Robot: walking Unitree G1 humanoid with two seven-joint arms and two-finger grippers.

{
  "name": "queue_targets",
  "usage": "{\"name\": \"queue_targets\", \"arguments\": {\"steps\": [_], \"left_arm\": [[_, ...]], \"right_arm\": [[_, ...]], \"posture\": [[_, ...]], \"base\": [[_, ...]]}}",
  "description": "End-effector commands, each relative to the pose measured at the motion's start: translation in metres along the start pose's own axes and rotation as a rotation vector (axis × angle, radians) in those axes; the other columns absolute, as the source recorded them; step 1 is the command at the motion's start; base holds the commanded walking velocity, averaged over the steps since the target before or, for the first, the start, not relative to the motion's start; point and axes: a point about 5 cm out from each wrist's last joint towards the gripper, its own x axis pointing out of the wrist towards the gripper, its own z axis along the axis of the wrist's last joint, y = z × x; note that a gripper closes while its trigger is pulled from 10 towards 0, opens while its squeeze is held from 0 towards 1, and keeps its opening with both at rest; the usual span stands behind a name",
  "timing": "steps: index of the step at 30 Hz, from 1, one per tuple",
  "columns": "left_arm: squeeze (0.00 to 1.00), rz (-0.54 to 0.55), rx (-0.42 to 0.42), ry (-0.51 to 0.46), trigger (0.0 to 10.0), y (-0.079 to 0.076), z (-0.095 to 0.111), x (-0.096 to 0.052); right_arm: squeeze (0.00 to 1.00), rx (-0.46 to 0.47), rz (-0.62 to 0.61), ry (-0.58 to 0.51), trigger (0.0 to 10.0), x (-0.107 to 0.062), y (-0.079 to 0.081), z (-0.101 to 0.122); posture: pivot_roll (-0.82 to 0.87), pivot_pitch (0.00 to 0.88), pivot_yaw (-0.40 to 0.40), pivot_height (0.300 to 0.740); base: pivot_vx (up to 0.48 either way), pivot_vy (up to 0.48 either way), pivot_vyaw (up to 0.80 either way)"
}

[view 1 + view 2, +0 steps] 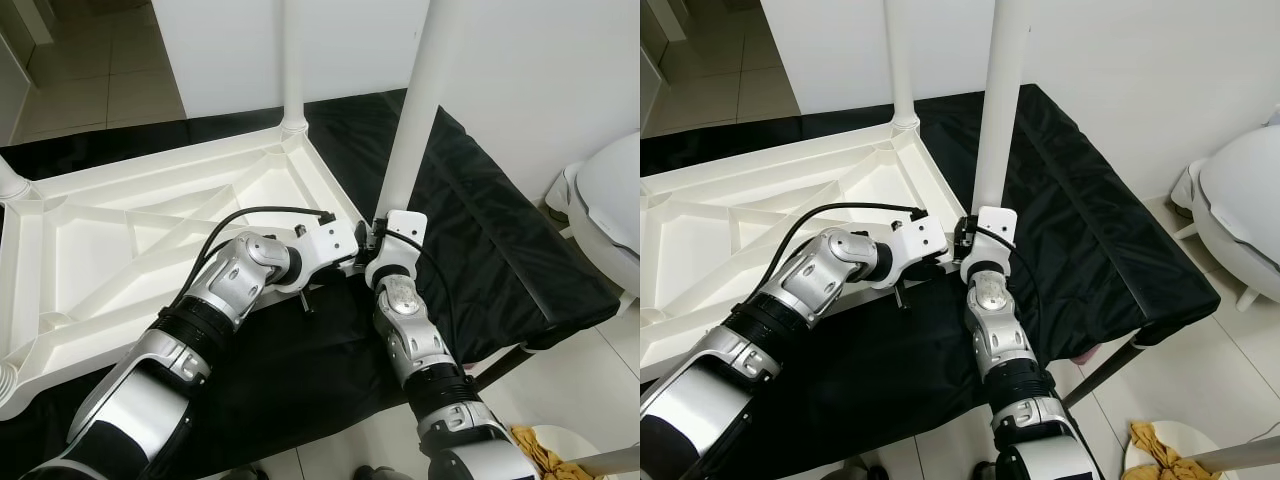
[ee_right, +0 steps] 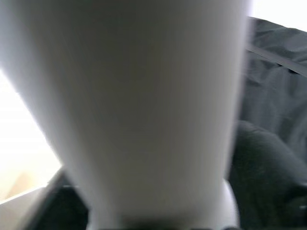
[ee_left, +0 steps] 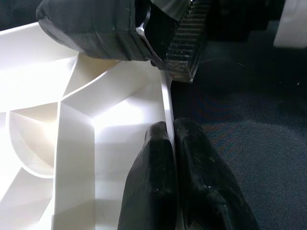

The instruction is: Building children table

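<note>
1. I see the white table top lying upside down on a black cloth, with its ribbed underside facing up. It takes the area from 9 o'clock to the centre of the head views.
2. One white leg stands upright in the far corner socket, at about 12 o'clock.
3. A second white leg stands upright at the near right corner of the table top, close to the centre, and rises toward 1 o'clock.
4. My left gripper is at the right edge of the table top, just beside that second leg. In the left wrist view its two black fingers are pressed together on the thin white rim, pinching it.
5. My right gripper is at the base of the second leg. In the right wrist view the leg is very close and blurred, with one dark finger beside it; I cannot tell if the jaws are really closed on it.
6. At 3 o'clock there is a white seat-like object on the tiled floor, and a yellow rag at 5 o'clock.
</note>
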Motion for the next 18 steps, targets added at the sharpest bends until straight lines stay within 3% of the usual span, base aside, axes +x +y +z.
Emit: {"name": "queue_targets", "arguments": {"steps": [1,6,7,9,10,16,18], "left_arm": [[0.0,-0.045,0.035,0.013,10.0,-0.003,-0.001,-0.001],[0.0,-0.043,0.032,0.012,10.0,-0.003,-0.001,-0.001],[0.0,-0.042,0.032,0.013,10.0,-0.003,-0.002,-0.001],[0.0,-0.042,0.033,0.014,10.0,-0.003,-0.002,-0.002],[0.0,-0.042,0.032,0.014,10.0,-0.003,-0.002,-0.002],[0.0,-0.041,0.032,0.015,10.0,-0.003,-0.002,-0.002],[0.0,-0.041,0.032,0.015,10.0,-0.003,-0.002,-0.002]], "right_arm": [[1.0,-0.007,-0.142,0.037,10.0,0.002,-0.035,-0.007],[1.0,-0.001,-0.108,0.014,10.0,0.006,-0.041,-0.002],[0.72,0.008,-0.07,-0.001,10.0,0.007,-0.042,0.001],[0.72,0.015,-0.044,-0.01,10.0,0.008,-0.042,0.003],[0.0,0.019,0.024,-0.026,10.0,0.01,-0.044,0.008],[0.0,-0.012,0.193,-0.034,10.0,0.014,-0.047,0.012],[0.0,-0.061,0.297,-0.034,10.0,0.015,-0.056,0.012]], "posture": [[-0.07,0.075,0.045,0.74],[-0.07,0.077,0.044,0.74],[-0.07,0.078,0.044,0.74],[-0.07,0.078,0.044,0.74],[-0.07,0.078,0.045,0.74],[-0.06,0.076,0.044,0.74],[-0.06,0.073,0.043,0.74]], "base": [[0.0,0.0,0.0],[0.0,0.0,0.0],[0.0,0.0,0.0],[0.0,0.0,0.0],[0.0,0.0,0.0],[0.0,0.0,0.0],[0.0,0.0,0.0]]}}
